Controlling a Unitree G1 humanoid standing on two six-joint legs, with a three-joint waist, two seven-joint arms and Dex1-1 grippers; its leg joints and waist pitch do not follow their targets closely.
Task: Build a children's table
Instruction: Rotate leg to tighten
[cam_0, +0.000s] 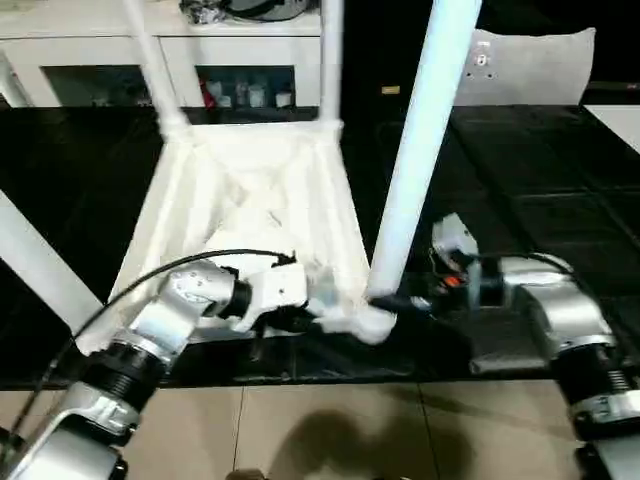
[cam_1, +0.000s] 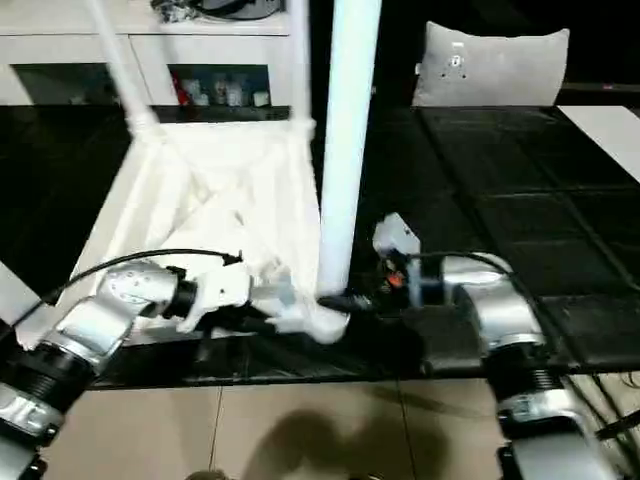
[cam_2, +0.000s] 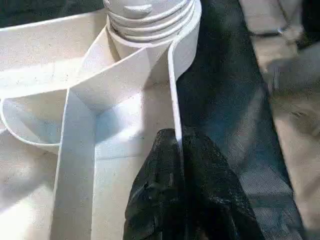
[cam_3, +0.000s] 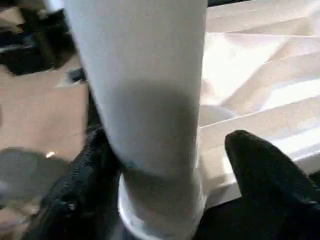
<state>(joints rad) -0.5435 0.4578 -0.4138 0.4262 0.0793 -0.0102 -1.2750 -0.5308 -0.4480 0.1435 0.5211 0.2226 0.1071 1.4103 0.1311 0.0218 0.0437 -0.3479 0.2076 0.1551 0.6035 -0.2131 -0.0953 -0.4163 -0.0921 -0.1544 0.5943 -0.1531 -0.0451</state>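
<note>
At the near edge of the black glossy platform, your left gripper (cam_0: 300, 318) pinches the thin side wall of the upturned children's table (cam_0: 250, 210), black fingers (cam_2: 190, 200) closed either side of the rim. Just beside it, your right gripper (cam_3: 165, 190) closes around the base of a smooth, round white leg (cam_0: 420, 150) standing upright in the near right corner socket (cam_0: 370, 322). Ribs cross the matte plastic underside. Beyond, a white cabinet (cam_0: 110, 50) holds small bottles (cam_0: 245, 93).

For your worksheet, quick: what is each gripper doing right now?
Left gripper: shut on the tabletop rim.
Right gripper: around the leg, near its base.
</note>
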